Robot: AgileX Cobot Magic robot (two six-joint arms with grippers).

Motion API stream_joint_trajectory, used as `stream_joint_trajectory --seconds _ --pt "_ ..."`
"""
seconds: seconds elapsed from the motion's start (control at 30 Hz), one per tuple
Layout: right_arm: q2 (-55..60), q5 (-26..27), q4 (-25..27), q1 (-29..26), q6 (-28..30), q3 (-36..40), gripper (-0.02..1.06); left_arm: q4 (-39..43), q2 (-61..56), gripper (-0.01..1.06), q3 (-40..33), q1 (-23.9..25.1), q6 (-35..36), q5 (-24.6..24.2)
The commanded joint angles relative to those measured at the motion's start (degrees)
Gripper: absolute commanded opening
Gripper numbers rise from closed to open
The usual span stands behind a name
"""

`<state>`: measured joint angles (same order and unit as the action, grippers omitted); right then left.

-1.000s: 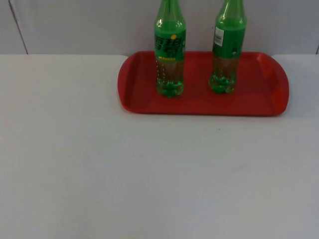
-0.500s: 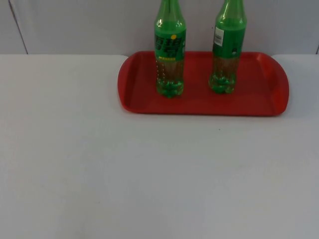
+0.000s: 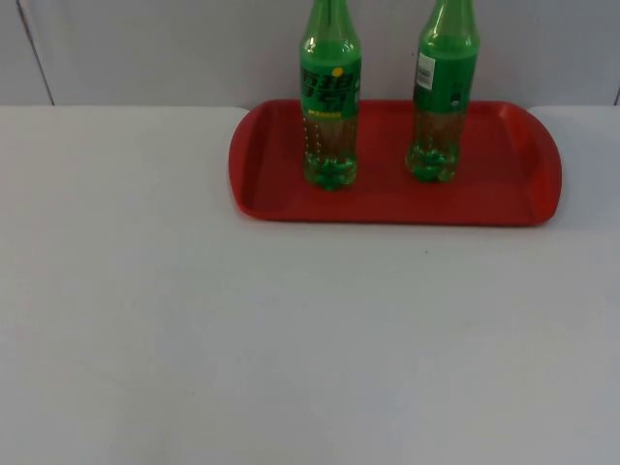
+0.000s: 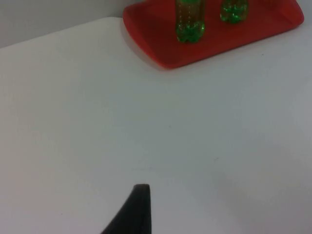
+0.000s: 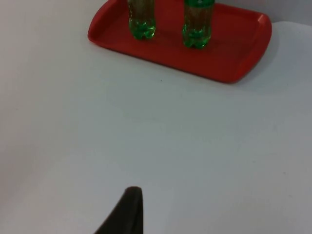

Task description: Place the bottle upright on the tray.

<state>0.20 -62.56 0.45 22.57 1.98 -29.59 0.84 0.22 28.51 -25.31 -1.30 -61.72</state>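
Note:
Two green bottles stand upright on the red tray (image 3: 504,199) at the back of the table. The left bottle (image 3: 330,107) has a green and yellow label; the right bottle (image 3: 444,97) has a white label patch. The tray (image 4: 161,48) and the left bottle's base (image 4: 189,27) appear far ahead in the left wrist view. In the right wrist view the tray (image 5: 229,53) carries both bottle bases, the right one (image 5: 197,27) beside the left one (image 5: 142,22). My left gripper (image 4: 139,209) and right gripper (image 5: 127,209) hang over bare table, far from the tray, holding nothing.
White table top (image 3: 291,339) stretches in front of the tray. The grey partition wall (image 3: 145,48) rises right behind the tray's far rim.

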Motion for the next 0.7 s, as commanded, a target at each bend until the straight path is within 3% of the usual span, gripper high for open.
stream_joint_trajectory --seconds 0.0,0.67 --pt "-0.20 0.69 -0.02 -0.03 -0.29 0.06 1.05 0.05 -0.22 1.01 -0.24 0.08 0.04 0.10" --pt "-0.20 0.69 -0.02 -0.13 -0.28 0.06 1.05 0.05 -0.22 1.01 -0.24 0.08 0.04 0.10"
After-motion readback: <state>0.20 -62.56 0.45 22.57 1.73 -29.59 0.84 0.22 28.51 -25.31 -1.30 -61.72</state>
